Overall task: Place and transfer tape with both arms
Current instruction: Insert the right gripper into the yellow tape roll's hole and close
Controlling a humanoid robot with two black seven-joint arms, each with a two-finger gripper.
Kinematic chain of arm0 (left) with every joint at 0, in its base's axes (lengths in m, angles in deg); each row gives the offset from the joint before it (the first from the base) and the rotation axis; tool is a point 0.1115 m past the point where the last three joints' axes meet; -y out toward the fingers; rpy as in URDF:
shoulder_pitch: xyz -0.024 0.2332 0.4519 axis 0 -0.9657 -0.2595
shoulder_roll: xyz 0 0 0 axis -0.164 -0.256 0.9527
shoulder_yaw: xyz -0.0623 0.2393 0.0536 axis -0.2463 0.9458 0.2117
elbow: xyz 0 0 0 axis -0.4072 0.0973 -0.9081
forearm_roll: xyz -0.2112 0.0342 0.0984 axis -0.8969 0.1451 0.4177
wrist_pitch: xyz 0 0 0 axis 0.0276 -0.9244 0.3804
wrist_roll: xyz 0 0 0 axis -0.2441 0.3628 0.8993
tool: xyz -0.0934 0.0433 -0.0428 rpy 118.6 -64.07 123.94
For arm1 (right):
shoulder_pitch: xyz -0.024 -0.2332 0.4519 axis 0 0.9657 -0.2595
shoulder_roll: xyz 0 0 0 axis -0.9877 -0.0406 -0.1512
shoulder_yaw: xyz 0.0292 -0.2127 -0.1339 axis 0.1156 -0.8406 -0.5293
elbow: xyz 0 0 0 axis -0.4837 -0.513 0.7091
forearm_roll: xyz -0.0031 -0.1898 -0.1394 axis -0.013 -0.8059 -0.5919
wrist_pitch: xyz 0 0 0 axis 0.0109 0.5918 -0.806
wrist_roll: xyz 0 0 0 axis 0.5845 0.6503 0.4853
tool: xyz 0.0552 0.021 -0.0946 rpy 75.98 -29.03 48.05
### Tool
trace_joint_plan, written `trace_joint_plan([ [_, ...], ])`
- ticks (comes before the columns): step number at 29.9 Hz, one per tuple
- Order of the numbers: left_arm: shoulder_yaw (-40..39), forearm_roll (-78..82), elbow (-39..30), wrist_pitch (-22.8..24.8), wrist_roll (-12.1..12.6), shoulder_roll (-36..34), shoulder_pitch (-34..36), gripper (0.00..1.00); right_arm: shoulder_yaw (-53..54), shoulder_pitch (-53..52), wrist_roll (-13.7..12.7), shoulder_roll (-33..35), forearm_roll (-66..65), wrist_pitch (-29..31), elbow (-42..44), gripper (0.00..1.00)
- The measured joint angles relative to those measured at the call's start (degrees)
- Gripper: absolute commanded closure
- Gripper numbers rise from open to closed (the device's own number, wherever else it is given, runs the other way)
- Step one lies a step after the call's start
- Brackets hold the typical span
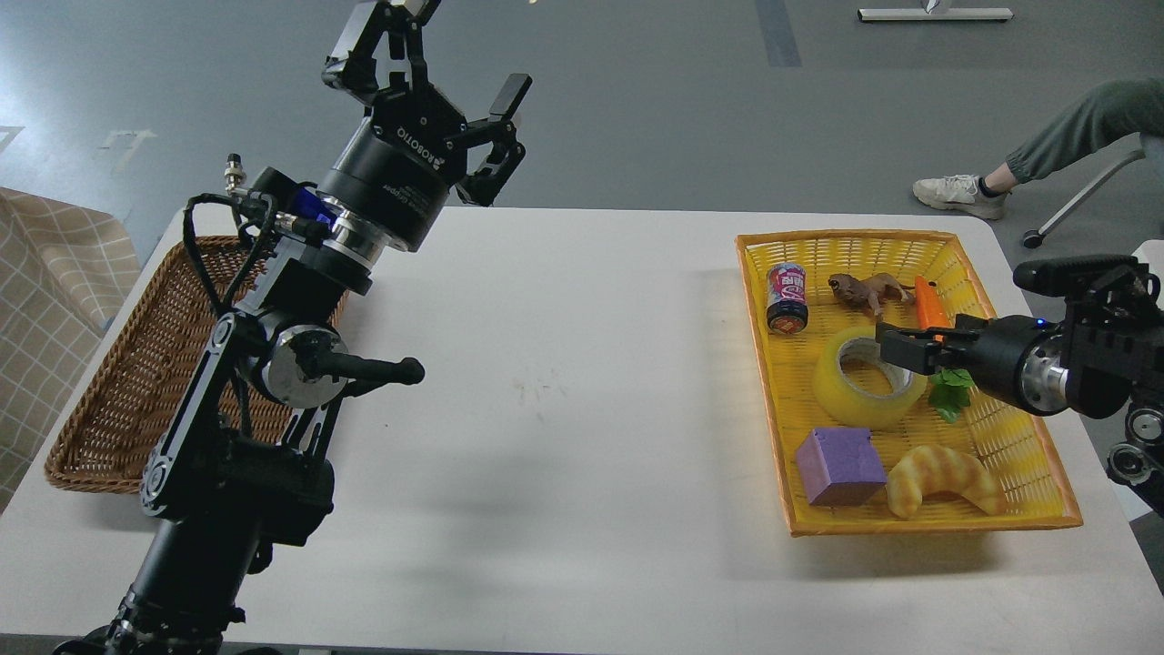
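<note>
One tape (864, 389) in the basket (1018, 446); left hand (436, 77) spread wide, right hand (896, 350) unclear.

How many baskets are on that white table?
2. A brown wicker basket sits at the table's left edge, partly behind the left arm; a yellow basket holding the tape sits on the right.
</note>
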Motion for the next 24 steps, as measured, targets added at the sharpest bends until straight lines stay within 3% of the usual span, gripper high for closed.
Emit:
trace_joint_plan([
  [24,0.65,-0.08,0.27,-0.07,0.02,0.00,-0.52,0.02,-0.19,-0.37,0.07,-5.87,-1.87,-0.87,10.45,0.00],
])
